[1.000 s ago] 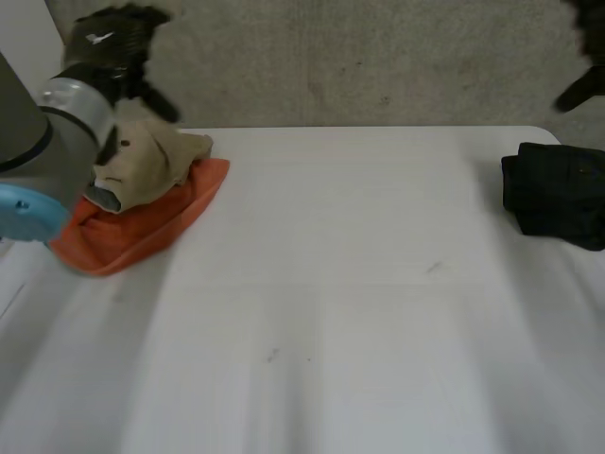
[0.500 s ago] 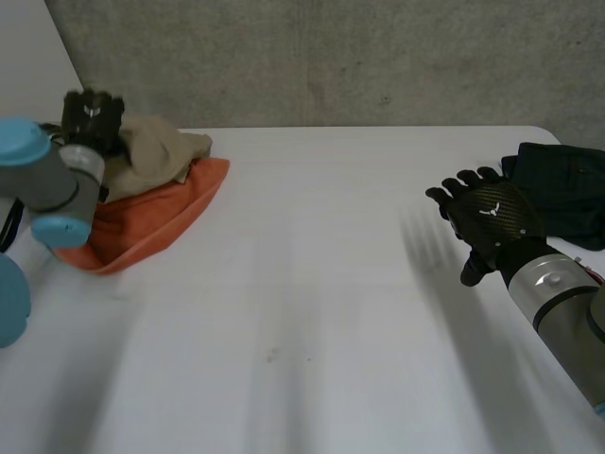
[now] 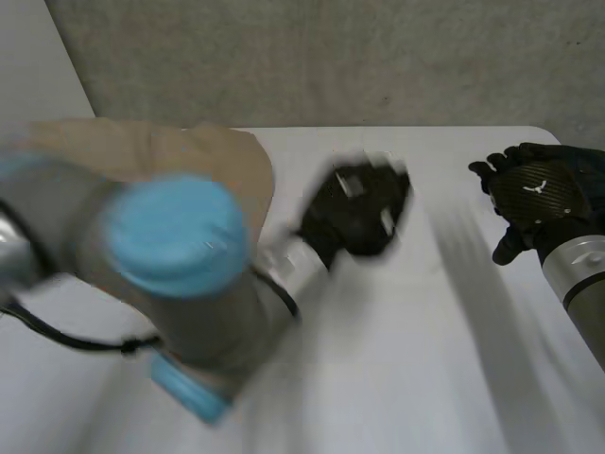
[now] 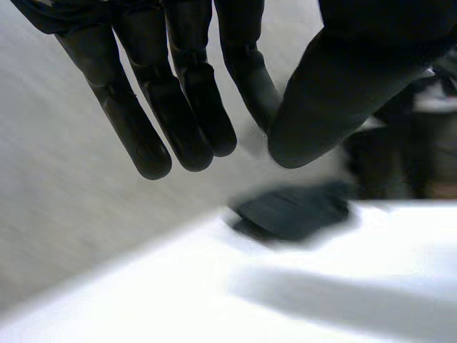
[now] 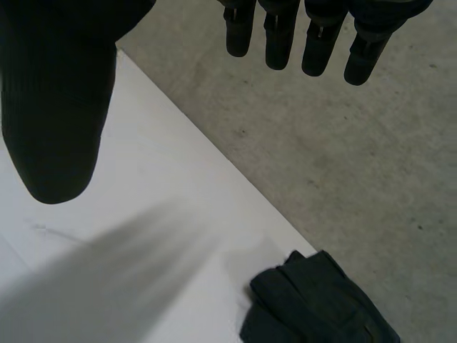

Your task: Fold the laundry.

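Laundry is seen in two places on the white table [image 3: 397, 378]: a tan cloth [image 3: 222, 156] lies at the far left, partly hidden by the left arm [image 3: 203, 322], and a dark garment [image 5: 318, 304] lies at the right edge, near the right hand [image 3: 534, 189]. The left hand [image 3: 359, 213] is held above the table's middle, its fingers [image 4: 178, 107] straight and parted from the thumb, with nothing grasped. The right hand is likewise spread, its fingers [image 5: 275, 36] extended and empty
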Controlling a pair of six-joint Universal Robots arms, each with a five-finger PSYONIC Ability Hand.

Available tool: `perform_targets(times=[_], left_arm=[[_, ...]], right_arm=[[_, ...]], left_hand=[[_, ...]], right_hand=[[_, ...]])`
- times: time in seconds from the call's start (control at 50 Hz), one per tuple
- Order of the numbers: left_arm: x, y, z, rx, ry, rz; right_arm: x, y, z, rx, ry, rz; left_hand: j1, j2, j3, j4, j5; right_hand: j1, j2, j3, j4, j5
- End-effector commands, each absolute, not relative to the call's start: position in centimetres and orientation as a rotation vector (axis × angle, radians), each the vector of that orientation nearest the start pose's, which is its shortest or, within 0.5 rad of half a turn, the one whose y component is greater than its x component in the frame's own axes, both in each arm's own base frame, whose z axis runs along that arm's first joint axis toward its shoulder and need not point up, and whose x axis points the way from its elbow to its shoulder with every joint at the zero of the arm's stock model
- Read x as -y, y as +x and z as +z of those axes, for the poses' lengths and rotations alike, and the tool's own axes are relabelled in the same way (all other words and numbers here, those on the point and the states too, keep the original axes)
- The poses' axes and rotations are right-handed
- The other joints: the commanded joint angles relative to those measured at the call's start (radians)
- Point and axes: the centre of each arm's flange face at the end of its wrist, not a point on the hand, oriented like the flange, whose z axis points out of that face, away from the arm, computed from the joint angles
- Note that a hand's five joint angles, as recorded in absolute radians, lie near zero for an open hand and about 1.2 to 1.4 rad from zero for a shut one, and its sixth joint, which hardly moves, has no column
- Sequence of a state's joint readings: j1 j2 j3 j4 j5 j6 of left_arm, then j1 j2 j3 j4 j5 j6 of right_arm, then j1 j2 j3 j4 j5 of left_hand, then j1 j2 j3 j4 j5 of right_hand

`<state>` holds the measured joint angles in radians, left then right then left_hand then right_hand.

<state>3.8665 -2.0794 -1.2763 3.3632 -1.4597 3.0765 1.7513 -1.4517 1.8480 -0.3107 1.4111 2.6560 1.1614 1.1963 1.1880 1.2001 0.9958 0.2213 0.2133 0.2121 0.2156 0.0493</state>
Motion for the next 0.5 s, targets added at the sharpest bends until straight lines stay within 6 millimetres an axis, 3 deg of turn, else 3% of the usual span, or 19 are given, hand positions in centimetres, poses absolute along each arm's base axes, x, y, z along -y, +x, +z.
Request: perform_targets(times=[0.02,0.04,0.12,0.14,0.2,0.22,0.28,0.3,0.38,0.5], left_arm=[[14.0,-41.6,17.6,1.841,-0.921,1.413],[14.5,-41.4,18.1,1.852,-0.904,1.435],[20.4,-38.0,22.0,1.911,-0.713,1.683],[23.0,-36.1,23.5,1.931,-0.645,1.777],[26.3,-33.6,25.0,1.951,-0.597,1.899],[28.5,-31.9,25.5,1.971,-0.583,1.986],[32.3,-29.1,26.3,2.004,-0.578,2.141],[34.5,-27.6,26.3,2.025,-0.606,2.234],[39.9,-24.0,24.5,2.105,-0.776,2.406],[45.3,-21.0,19.7,2.180,-1.106,2.492]], right_arm=[[28.1,19.2,21.6,-2.214,-0.917,-2.173],[28.1,19.2,21.5,-2.216,-0.919,-2.169],[28.0,19.3,21.4,-2.214,-0.926,-2.164],[28.0,19.3,21.4,-2.214,-0.924,-2.163],[28.0,19.4,21.4,-2.213,-0.925,-2.162],[28.0,19.4,21.3,-2.213,-0.927,-2.160],[27.8,19.6,21.1,-2.215,-0.934,-2.145],[27.8,19.6,21.0,-2.218,-0.935,-2.141],[27.9,19.7,20.4,-2.235,-0.940,-2.115],[27.9,19.6,19.7,-2.257,-0.945,-2.086]], left_hand=[[-0.799,-0.834,-0.826,-0.838,-0.808],[-0.859,-0.894,-0.886,-0.898,-0.868],[-0.927,-0.962,-0.954,-0.966,-0.936],[-0.924,-0.959,-0.951,-0.963,-0.933],[-0.921,-0.956,-0.948,-0.960,-0.930],[-0.924,-0.959,-0.951,-0.963,-0.933],[-0.927,-0.962,-0.954,-0.966,-0.936],[-0.922,-0.956,-0.948,-0.960,-0.930],[-0.919,-0.953,-0.945,-0.957,-0.927],[-0.924,-0.959,-0.951,-0.963,-0.933]], right_hand=[[-0.047,-0.039,-0.038,-0.041,-0.049],[-0.047,-0.039,-0.038,-0.041,-0.049],[-0.047,-0.039,-0.038,-0.041,-0.049],[-0.047,-0.039,-0.038,-0.041,-0.049],[-0.047,-0.039,-0.038,-0.041,-0.049],[-0.047,-0.039,-0.038,-0.041,-0.049],[-0.047,-0.039,-0.038,-0.041,-0.049],[-0.047,-0.039,-0.038,-0.041,-0.049],[-0.047,-0.039,-0.038,-0.041,-0.049],[-0.047,-0.039,-0.038,-0.041,-0.049]])
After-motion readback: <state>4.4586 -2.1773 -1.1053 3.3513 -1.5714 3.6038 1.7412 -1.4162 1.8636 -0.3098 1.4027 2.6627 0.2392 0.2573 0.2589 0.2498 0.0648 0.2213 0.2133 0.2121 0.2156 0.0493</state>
